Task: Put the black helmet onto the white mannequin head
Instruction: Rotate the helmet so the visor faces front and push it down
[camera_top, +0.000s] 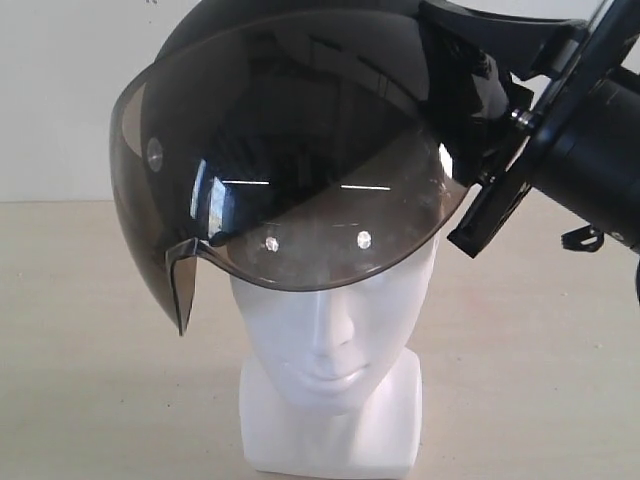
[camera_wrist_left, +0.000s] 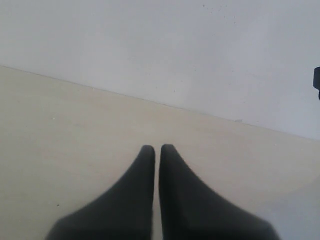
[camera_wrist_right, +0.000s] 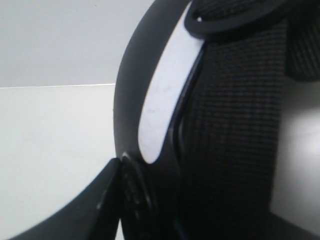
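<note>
1. The right gripper (camera_top: 478, 130) is clamped on the right rim of the helmet (camera_top: 290, 150).
2. The helmet hangs directly over the head (camera_top: 330, 345) and is tilted, with its left side lower. The visor (camera_top: 300, 230) covers the brow and eyes. Whether the crown touches the lining cannot be told.
3. The head lies below and left of the right gripper. The move left is judged to be straight down, with the tilt levelled.
4. The left gripper (camera_wrist_left: 157, 150) has its fingers together on nothing, above the table (camera_wrist_left: 60, 130).
</note>
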